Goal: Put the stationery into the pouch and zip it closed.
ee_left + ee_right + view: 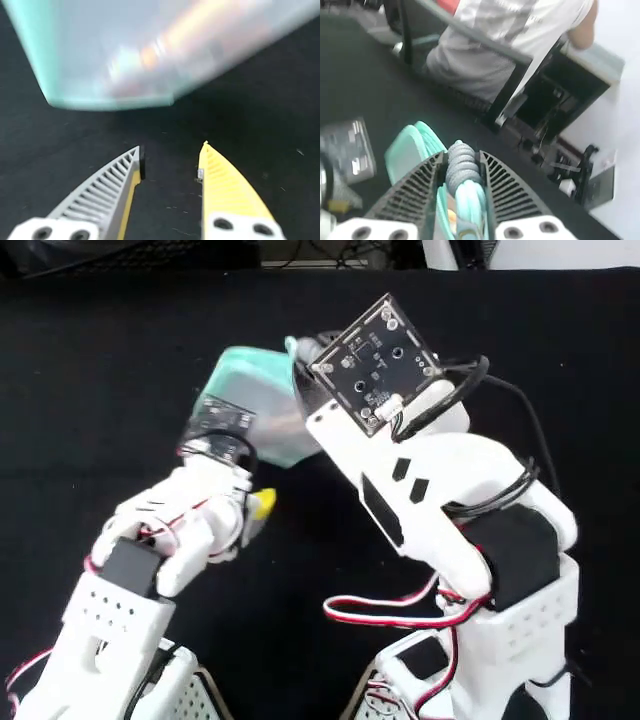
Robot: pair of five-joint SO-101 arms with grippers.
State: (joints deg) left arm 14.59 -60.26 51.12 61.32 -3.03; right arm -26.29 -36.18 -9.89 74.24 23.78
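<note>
Pouch (150,50): teal, translucent, held above the black table (260,110) just ahead of the left pincer (171,148); its long axis runs across the gap, not touching.
Contents: blurred orange shapes; I can't name them.
Left pincer: tips moderately parted, holding nothing.
Right pincer (461,154): clamped on the grey ribbed pull (461,170) at the pouch's end.
Nearer arm for zipping: right, I judge.

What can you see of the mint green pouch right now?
The pouch is mint green, with a frosted see-through body and a solid mint edge; blurred orange shapes show inside. It is over the black table. The right claw is shut on a grey ribbed tab at its mint edge. The open left claw sits just short of it, not touching.
</note>
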